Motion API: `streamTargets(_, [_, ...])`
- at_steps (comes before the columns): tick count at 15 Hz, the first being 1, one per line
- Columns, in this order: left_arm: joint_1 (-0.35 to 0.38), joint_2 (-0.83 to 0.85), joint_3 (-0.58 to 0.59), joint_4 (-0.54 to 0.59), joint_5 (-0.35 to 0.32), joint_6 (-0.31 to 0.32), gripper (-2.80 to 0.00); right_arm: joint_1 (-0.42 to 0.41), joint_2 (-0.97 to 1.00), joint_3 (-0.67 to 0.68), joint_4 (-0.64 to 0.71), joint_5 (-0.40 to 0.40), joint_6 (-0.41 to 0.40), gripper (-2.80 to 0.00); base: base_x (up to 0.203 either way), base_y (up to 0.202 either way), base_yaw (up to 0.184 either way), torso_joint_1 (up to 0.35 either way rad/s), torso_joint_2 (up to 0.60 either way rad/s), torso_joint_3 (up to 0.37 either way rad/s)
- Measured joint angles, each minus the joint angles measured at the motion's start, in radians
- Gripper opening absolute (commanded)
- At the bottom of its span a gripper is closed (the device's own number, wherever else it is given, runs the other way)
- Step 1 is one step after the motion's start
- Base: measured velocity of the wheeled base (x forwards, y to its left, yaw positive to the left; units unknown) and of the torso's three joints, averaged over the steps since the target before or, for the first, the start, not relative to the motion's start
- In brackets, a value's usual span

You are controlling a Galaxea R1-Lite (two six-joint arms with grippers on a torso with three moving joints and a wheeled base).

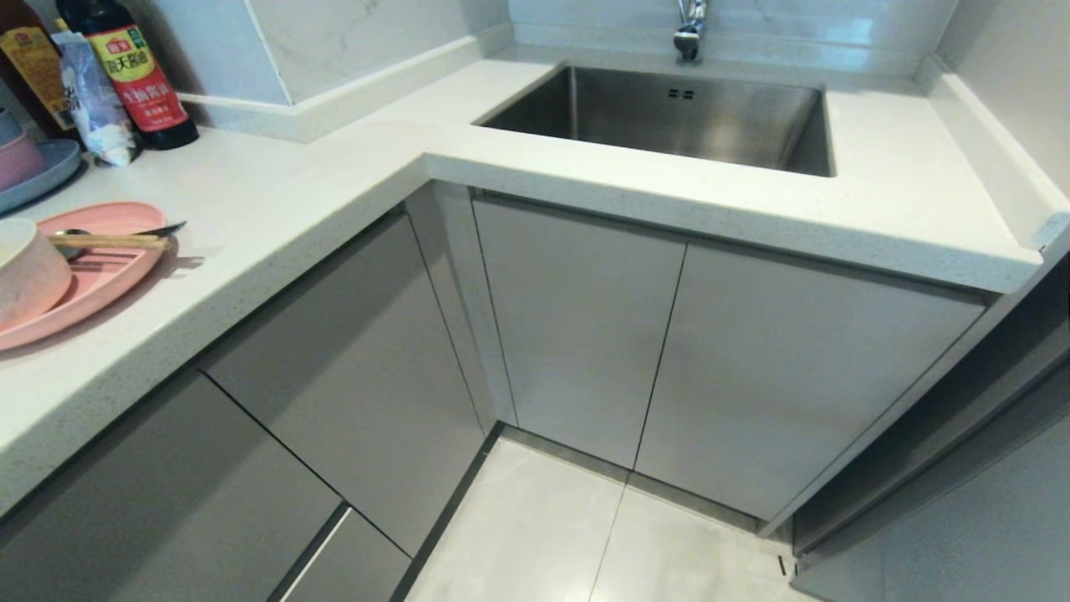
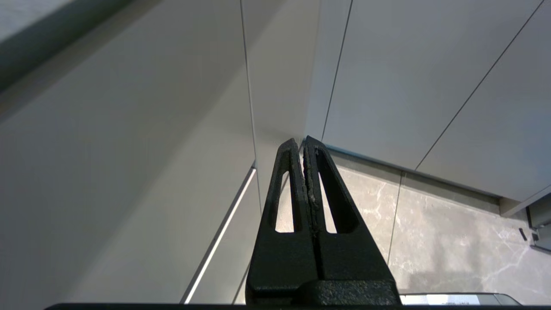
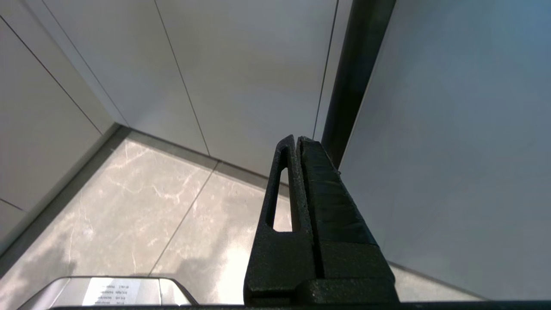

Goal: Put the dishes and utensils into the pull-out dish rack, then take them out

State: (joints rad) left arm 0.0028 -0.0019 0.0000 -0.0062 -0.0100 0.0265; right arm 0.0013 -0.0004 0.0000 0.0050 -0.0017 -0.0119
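Note:
On the white counter at the far left lies the large pink plate [image 1: 100, 280]. The cream bowl [image 1: 27, 272] sits on it, cut by the picture's edge. Wooden chopsticks [image 1: 109, 241] lie across the plate, and the fork [image 1: 159, 229] shows as a dark metal end beside them. The pull-out dish rack is out of view; only shut grey cabinet fronts show. Neither arm is in the head view. My left gripper [image 2: 300, 142] is shut and empty, hanging low before the cabinet corner. My right gripper [image 3: 296, 140] is likewise shut and empty above the floor.
A steel sink [image 1: 669, 113] with a tap [image 1: 690, 29] sits in the counter at the back. Sauce bottles [image 1: 134, 71] and a blue plate [image 1: 38, 176] with stacked bowls stand at the far left. Grey cabinet doors [image 1: 577, 326] meet in a corner above pale floor tiles [image 1: 543, 535].

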Motion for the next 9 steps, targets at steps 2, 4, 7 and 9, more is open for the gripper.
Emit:
streamTargets(2, [0.000, 0.000, 0.000, 0.001, -0.002, 0.001, -2.80, 0.000, 0.000, 0.000, 0.000, 0.000, 0.000, -2.80, 0.000, 0.000, 0.000, 0.003, 0.00, 0.209])
streamTargets(4, [0.000, 0.000, 0.000, 0.001, -0.001, 0.000, -2.80, 0.000, 0.000, 0.000, 0.000, 0.000, 0.000, -2.80, 0.000, 0.000, 0.000, 0.004, 0.00, 0.201])
streamTargets(7, [0.000, 0.000, 0.000, 0.001, -0.002, 0.000, -2.80, 0.000, 0.000, 0.000, 0.000, 0.000, 0.000, -2.80, 0.000, 0.000, 0.000, 0.001, 0.00, 0.204])
streamTargets(9, [0.000, 0.000, 0.000, 0.000, 0.001, 0.000, -2.80, 0.000, 0.000, 0.000, 0.000, 0.000, 0.000, -2.80, 0.000, 0.000, 0.000, 0.004, 0.00, 0.198])
